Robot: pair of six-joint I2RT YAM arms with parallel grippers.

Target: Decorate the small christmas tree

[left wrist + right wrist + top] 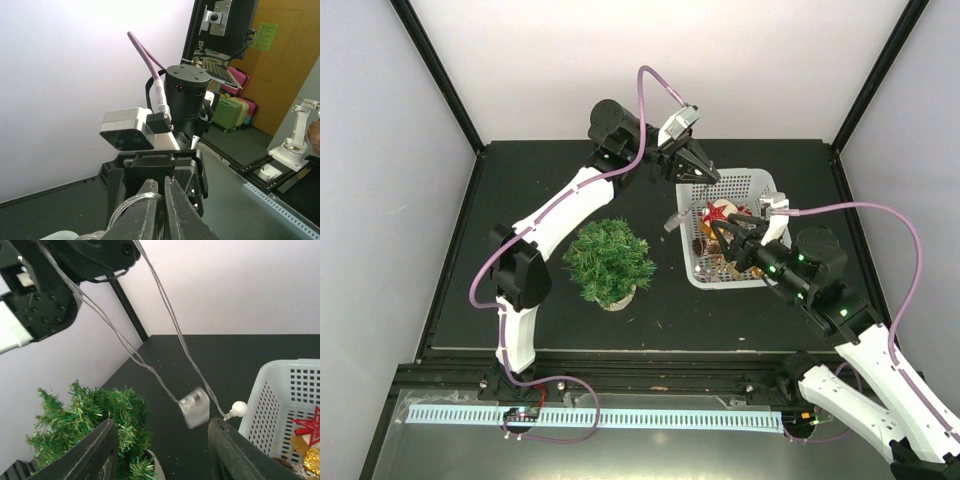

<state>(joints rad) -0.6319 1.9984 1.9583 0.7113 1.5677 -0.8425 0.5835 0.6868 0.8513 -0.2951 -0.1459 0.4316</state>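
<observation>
My left gripper [160,186] clamps the light string [194,408] dangling beside the basket [757,181]; my right gripper [162,450] gapes empty; next, I judge, draping it round the small christmas tree [608,260].

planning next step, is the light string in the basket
Out: light string hangs from the left gripper, clear box dangling beside the basket.

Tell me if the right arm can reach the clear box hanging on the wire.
Probably yes: the right gripper is open and points at the clear box, hanging free between the small christmas tree and the basket; nothing blocks it.
</observation>
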